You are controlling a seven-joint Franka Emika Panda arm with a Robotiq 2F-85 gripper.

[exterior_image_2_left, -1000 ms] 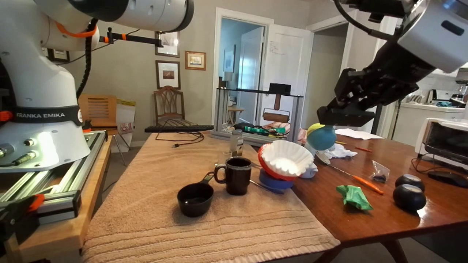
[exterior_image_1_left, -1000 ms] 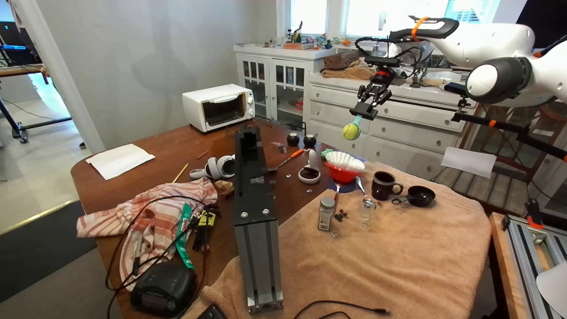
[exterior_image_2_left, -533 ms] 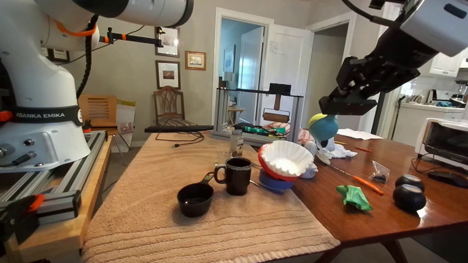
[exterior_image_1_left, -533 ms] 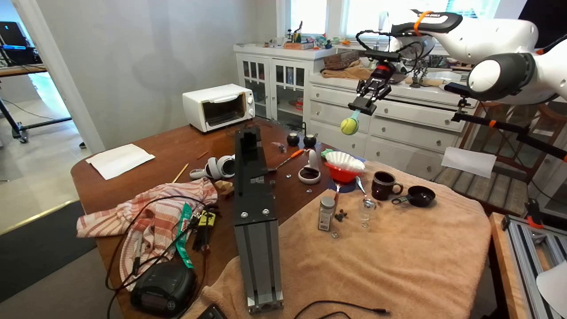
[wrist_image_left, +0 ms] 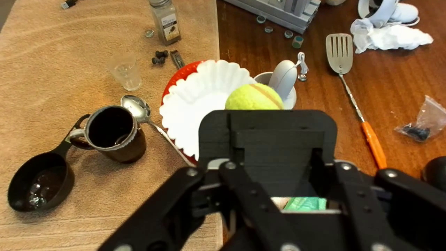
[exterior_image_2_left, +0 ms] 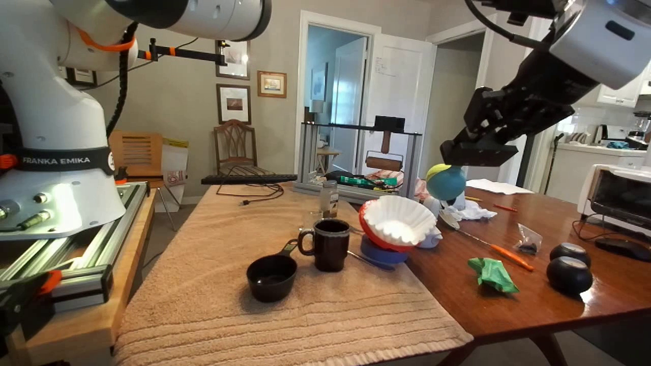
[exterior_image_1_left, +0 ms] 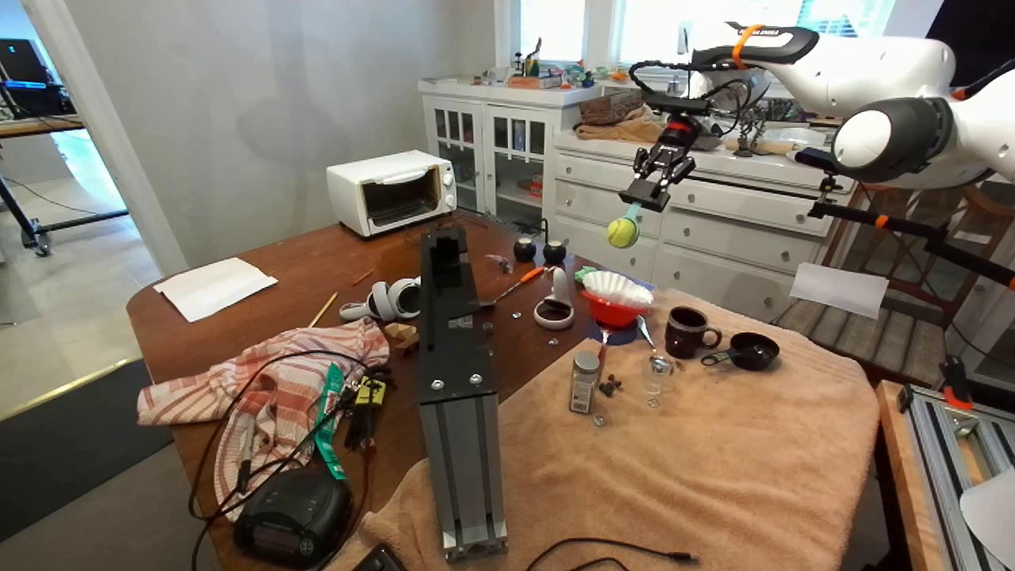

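Black blocky fingertips of my gripper (exterior_image_1_left: 645,195) hang over the table in both exterior views, shut on a light-blue scoop (exterior_image_1_left: 633,212). The scoop's handle vanishes between the pads, and its round back (exterior_image_2_left: 447,184) shows from behind. A yellow-green tennis ball (exterior_image_1_left: 622,232) sits against the cup of the scoop. In the wrist view the ball (wrist_image_left: 255,97) peeks past the black pads, which hide the scoop. Below and beside it is a white paper coffee filter (wrist_image_left: 188,111) in a red bowl (exterior_image_2_left: 365,229) on a blue base (exterior_image_2_left: 381,254); the ball is apart from it.
On the tan towel stand a dark mug (exterior_image_2_left: 330,246), a black measuring cup (exterior_image_2_left: 272,277), a spice jar (wrist_image_left: 167,24) and a small clear glass (wrist_image_left: 127,71). A spatula (wrist_image_left: 373,143), green wrapper (exterior_image_2_left: 492,274) and black round objects (exterior_image_2_left: 569,274) lie on the wood. A metal frame (exterior_image_1_left: 456,349) rises nearby.
My gripper, with the scoop and ball, has shifted slightly left in the exterior view facing the oven. It rose a little, then sank part of the way back. Other objects have stayed put.
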